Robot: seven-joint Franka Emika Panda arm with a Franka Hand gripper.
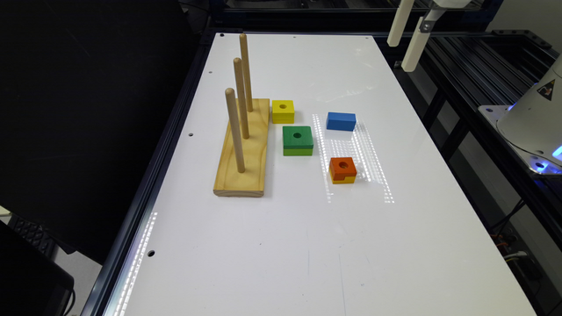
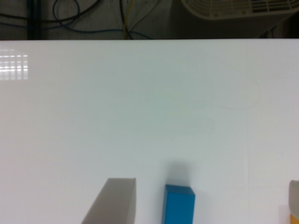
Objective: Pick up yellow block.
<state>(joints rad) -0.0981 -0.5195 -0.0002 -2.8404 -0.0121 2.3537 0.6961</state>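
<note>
Hovering high with fingers spread, the hand (image 1: 407, 41) has yet to approach; next it must descend over the yellow block (image 1: 282, 111) beside the peg board (image 1: 243, 149)

The exterior view looks down from high at one short end along the white desk (image 1: 307, 245), taking in its whole length. The wrist view hangs lower and nearer, facing across bare desk toward an edge. Both views share the blue block (image 1: 341, 121) (image 2: 179, 204).
</note>
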